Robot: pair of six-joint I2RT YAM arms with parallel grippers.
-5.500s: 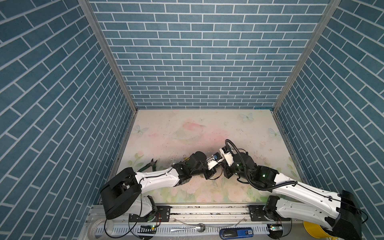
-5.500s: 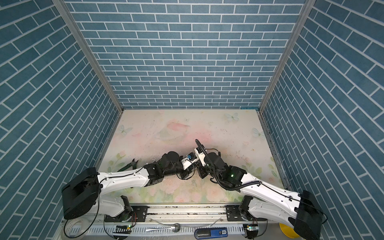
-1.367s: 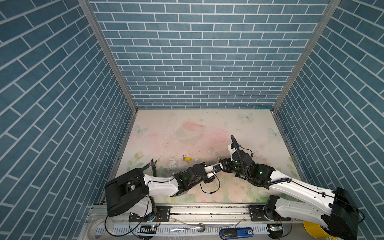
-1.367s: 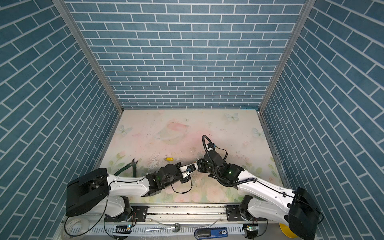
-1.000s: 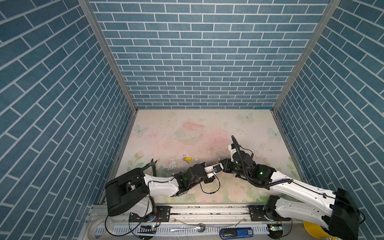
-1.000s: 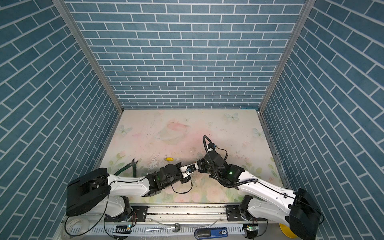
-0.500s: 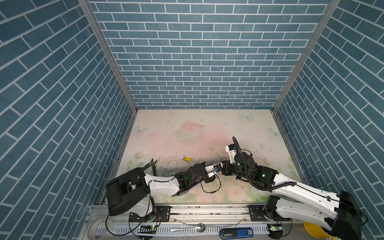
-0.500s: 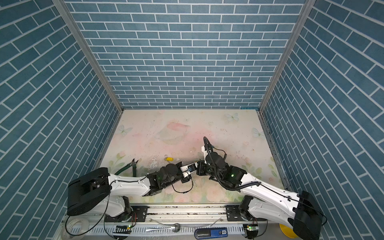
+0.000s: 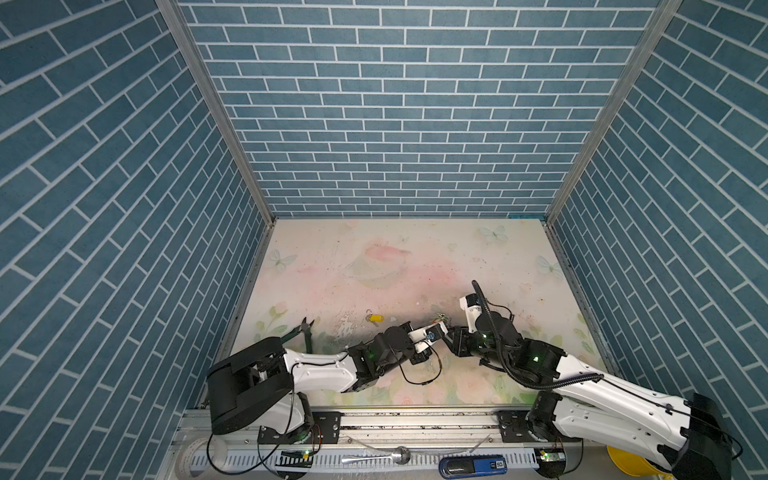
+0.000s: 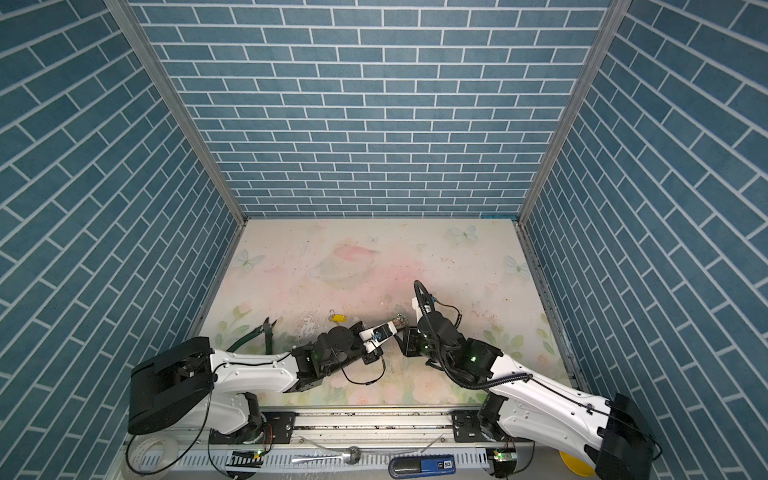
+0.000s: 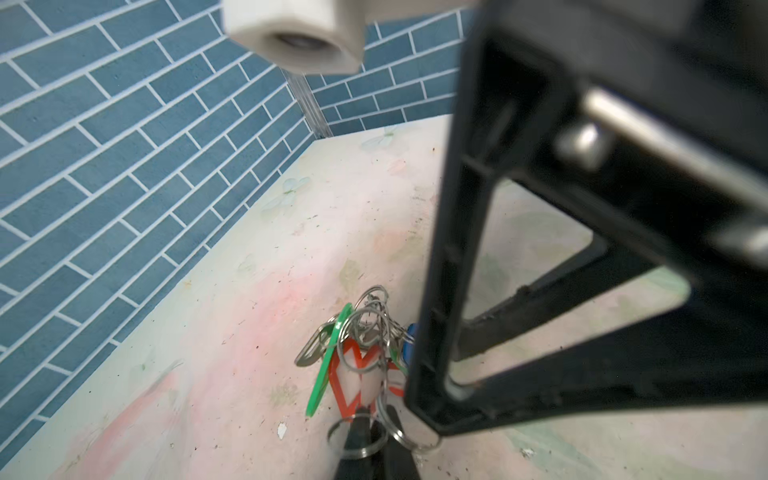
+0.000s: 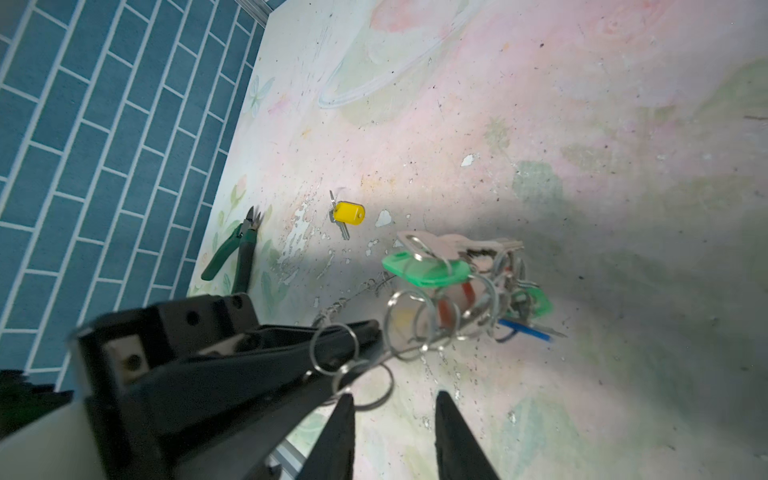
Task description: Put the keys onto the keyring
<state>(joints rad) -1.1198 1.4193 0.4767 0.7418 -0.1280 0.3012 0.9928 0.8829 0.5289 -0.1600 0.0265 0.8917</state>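
Left claw pinched shut on keyring; green-, red-, blue-tagged keys already strung just beyond its tips. Right claw parted, empty, alongside. Yellow-tagged key loose on tabletop, well off, unthreaded.

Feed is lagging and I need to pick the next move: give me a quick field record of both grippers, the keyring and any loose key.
left gripper: jaws shut on a ring of the keyring
right gripper: jaws open, empty, beside that ring
tagged keys: green, red, blue, bunched on the keyring
yellow-tagged key: loose on table, apart from bunch
cutters: near table's left edge, untouched
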